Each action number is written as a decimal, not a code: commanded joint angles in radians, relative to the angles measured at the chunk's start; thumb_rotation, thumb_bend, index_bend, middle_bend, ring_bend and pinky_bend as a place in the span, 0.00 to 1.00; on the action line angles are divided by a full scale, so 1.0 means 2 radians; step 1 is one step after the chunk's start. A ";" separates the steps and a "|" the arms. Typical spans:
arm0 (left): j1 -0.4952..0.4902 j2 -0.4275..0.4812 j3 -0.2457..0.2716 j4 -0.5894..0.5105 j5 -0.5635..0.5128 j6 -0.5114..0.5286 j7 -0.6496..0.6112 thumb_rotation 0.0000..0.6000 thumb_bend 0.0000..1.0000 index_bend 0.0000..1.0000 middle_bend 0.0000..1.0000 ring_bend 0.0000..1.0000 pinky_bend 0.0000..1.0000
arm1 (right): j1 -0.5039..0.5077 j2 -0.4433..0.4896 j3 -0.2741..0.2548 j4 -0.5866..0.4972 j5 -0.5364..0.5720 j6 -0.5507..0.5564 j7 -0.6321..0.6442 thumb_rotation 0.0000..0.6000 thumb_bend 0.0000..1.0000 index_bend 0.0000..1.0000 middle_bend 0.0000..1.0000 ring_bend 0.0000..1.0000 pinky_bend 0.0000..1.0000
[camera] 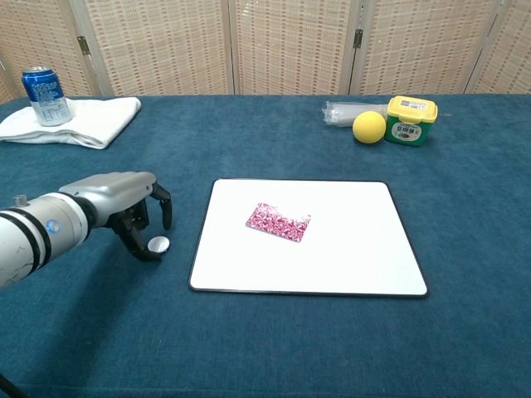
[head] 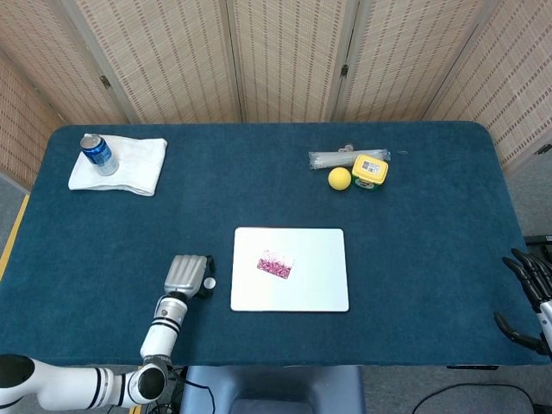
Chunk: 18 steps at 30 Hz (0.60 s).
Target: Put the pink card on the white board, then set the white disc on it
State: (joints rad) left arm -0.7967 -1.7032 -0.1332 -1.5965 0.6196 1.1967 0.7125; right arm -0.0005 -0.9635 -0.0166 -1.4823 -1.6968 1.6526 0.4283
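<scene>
blue table (camera: 465, 249), left hand (camera: 124, 203) fingers (camera: 141, 249) at white disc (camera: 158, 244)

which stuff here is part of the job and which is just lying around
Job: pink card on the white board; white disc at the left hand.

Lying about: blue can on the white towel, yellow ball, green tub, clear bag.
</scene>
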 commanded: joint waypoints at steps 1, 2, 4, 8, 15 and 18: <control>0.001 -0.001 -0.003 0.004 0.000 -0.004 -0.001 1.00 0.24 0.48 1.00 1.00 1.00 | 0.001 0.000 0.000 0.000 0.001 -0.002 -0.001 1.00 0.26 0.00 0.00 0.00 0.00; 0.002 -0.001 -0.004 0.006 0.000 -0.006 -0.002 1.00 0.24 0.48 1.00 1.00 1.00 | 0.002 0.000 0.000 -0.001 0.002 -0.003 -0.001 1.00 0.26 0.00 0.00 0.00 0.00; 0.002 0.000 -0.006 0.007 0.000 -0.009 -0.002 1.00 0.24 0.48 1.00 1.00 1.00 | 0.002 0.000 0.000 -0.001 0.003 -0.003 -0.001 1.00 0.26 0.00 0.00 0.00 0.00; 0.004 0.002 -0.009 0.009 0.000 -0.014 -0.003 1.00 0.24 0.49 1.00 1.00 1.00 | 0.002 0.000 0.001 -0.002 0.005 -0.005 -0.002 1.00 0.26 0.00 0.00 0.00 0.00; 0.007 0.005 -0.009 0.011 -0.002 -0.027 -0.008 1.00 0.24 0.51 1.00 1.00 1.00 | 0.003 -0.001 0.001 -0.005 0.007 -0.006 -0.009 1.00 0.26 0.00 0.00 0.00 0.00; 0.008 0.005 -0.010 0.014 -0.003 -0.031 -0.009 1.00 0.24 0.51 1.00 1.00 1.00 | 0.003 -0.001 0.001 -0.006 0.007 -0.008 -0.011 1.00 0.26 0.00 0.00 0.00 0.00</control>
State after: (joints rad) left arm -0.7818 -1.6934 -0.1527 -1.5698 0.6144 1.1357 0.6949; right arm 0.0060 -0.9653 -0.0142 -1.4950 -1.6820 1.6375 0.4055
